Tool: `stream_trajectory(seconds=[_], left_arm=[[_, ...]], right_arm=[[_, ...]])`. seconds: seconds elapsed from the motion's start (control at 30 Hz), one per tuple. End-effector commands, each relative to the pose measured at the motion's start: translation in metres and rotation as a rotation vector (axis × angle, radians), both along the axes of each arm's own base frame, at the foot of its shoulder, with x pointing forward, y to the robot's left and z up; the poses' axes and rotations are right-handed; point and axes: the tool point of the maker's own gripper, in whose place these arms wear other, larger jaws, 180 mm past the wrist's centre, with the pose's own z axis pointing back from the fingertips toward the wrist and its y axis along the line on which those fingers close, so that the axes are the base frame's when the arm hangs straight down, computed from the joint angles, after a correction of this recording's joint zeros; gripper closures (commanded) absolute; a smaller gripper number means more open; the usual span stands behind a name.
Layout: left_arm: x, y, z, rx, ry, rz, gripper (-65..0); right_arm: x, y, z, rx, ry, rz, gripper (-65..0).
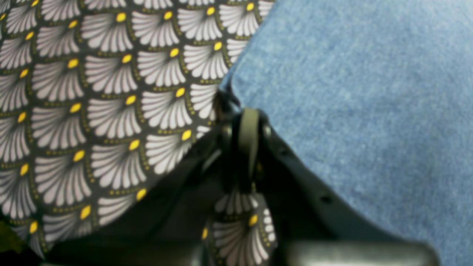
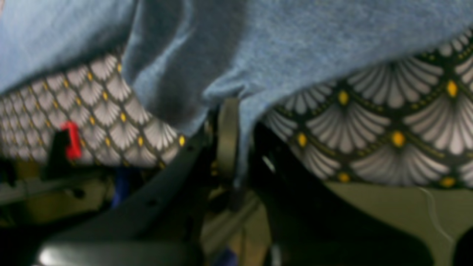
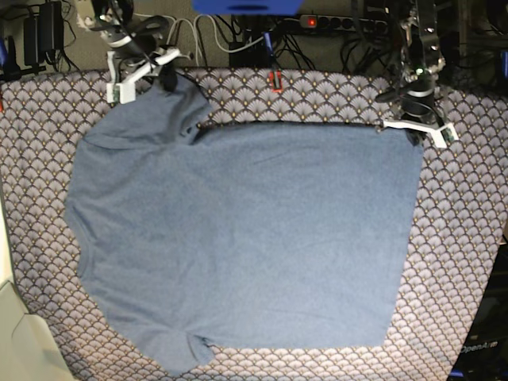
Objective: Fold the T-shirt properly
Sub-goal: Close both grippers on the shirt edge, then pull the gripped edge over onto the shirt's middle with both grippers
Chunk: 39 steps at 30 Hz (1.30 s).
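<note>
The slate-blue T-shirt [image 3: 238,230] lies spread on the scallop-patterned tablecloth [image 3: 460,238], plain side up. My left gripper [image 3: 413,131] sits at the shirt's far right corner; in the left wrist view its jaws [image 1: 226,105] are shut on the edge of the blue fabric [image 1: 351,92], right at the cloth [image 1: 92,92]. My right gripper [image 3: 168,79] is at the far left, shut on a raised fold of the shirt. In the right wrist view the fabric [image 2: 295,37] drapes from the closed jaws [image 2: 229,99] above the cloth [image 2: 369,129].
Cables and a power strip [image 3: 325,22] run behind the table's far edge. A small red clamp [image 2: 72,140] sits at that edge. A pale surface [image 3: 12,333] borders the table at the near left.
</note>
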Motion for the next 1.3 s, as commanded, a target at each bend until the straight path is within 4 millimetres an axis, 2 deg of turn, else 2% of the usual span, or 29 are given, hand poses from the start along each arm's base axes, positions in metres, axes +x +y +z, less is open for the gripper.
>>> stream_trajectory(seconds=[0.0,0.2,0.27,0.37,0.53,0.73,0.83,1.03,1.27], left_arm=[[0.004,0.004,0.009,0.024,-0.02,-0.01,-0.5],[0.009,0.018,0.018,0.125,-0.011,-0.047,-0.5],[0.01,0.019,0.022,0.16,-0.01,-0.06,-0.5],[0.019,0.017,0.038,0.209,-0.042,-0.078,-0.5],[0.03,0.015,0.052,0.238,-0.079,-0.089,-0.5],[0.039,0.0,0.055,0.233,-0.094,-0.136,-0.5],[0.053,-0.008,0.06,0.226,-0.119,-0.152,-0.5],[0.075,-0.01,0.075,0.225,-0.173,-0.144,-0.5],[0.102,-0.006,0.088,0.225,-0.218,-0.131,-0.5]], right_arm=[[-0.001,-0.008,0.004,-0.032,0.003,-0.005,0.0],[0.019,-0.026,0.021,-0.094,-0.054,0.051,0.0],[0.024,-0.029,0.02,-0.109,-0.036,0.073,0.0],[0.034,-0.032,0.023,-0.127,-0.03,0.099,0.0],[0.059,-0.034,0.033,-0.144,-0.053,0.12,0.0],[0.093,-0.038,0.049,-0.17,-0.087,0.143,0.0],[0.112,-0.038,0.061,-0.179,-0.113,0.15,0.0],[0.149,-0.04,0.084,-0.197,-0.165,0.155,0.0],[0.196,-0.051,0.091,-0.222,-0.189,0.139,0.0]])
